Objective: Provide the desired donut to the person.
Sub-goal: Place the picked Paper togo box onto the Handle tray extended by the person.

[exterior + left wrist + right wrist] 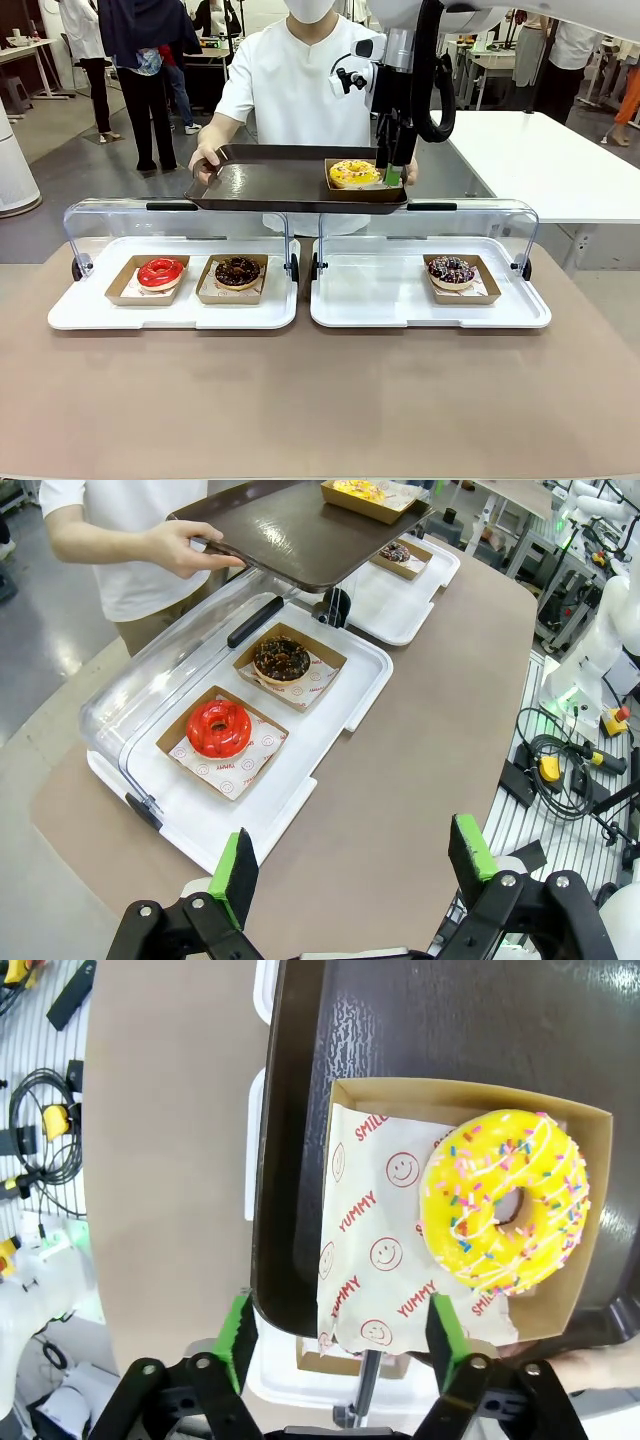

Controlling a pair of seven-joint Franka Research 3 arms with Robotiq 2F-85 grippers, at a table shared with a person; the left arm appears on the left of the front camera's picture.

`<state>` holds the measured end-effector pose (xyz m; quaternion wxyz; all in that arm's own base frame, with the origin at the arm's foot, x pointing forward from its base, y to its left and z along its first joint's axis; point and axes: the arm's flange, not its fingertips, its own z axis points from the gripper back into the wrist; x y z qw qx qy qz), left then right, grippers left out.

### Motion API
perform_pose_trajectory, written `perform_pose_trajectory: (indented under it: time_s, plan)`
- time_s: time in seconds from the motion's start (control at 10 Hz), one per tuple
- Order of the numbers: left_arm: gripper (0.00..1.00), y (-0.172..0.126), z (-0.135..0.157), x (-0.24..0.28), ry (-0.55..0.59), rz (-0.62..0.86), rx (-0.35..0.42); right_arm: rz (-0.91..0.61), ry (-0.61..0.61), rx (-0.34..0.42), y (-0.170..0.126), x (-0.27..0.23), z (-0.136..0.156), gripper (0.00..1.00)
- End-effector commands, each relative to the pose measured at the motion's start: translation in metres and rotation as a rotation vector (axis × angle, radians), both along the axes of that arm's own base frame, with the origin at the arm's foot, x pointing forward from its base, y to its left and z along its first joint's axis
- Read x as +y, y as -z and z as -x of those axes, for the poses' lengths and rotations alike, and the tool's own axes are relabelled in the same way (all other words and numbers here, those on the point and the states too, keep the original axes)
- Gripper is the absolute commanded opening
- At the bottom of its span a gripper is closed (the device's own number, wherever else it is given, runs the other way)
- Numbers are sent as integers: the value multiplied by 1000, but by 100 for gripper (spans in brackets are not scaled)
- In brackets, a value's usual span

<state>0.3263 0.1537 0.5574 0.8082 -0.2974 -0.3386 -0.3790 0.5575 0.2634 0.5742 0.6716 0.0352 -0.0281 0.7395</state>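
**A:** Front view, entries please.

**B:** One yellow donut in a cardboard box, lying on the brown tray that the person holds up at the far side of the table. One right gripper, pointing down at the right end of that box. Two white display cases with lids raised. They hold a red donut, a chocolate donut and a sprinkled dark donut, each in its own box.

**A:** Left wrist view?

**B:** One left gripper, jaws spread wide and holding nothing, well back from the cases above bare table. The person's hand grips the brown tray's edge.

**A:** Right wrist view?

**B:** The yellow donut lies flat on its printed paper liner, with the box square on the brown tray. The right gripper's jaws are spread. One green pad is outside the box over the tray's rim, the other above the liner. Neither appears to pinch anything.

**A:** Status of the task?

**B:** By my reading the delivery is essentially done, since the donut is on the person's tray and free of the jaws. What seems left is lifting the right arm clear without knocking the box. The other three donuts look untouched.
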Motion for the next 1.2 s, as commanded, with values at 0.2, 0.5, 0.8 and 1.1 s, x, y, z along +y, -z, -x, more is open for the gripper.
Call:
perform_pose_trajectory:
  time_s: [0.2,0.5,0.8,1.1]
  plan:
    - [100,-1,-1,0,9,18,-16,17,-5,9,-1,-7,3,100]
    - [100,-1,-1,0,9,18,-16,5,24,34,-9,-21,33,100]
    - [100,-1,-1,0,9,18,-16,-55,82,10,-17,-94,103,100]
    - [100,-1,-1,0,9,18,-16,-144,195,-35,-1,-164,139,100]
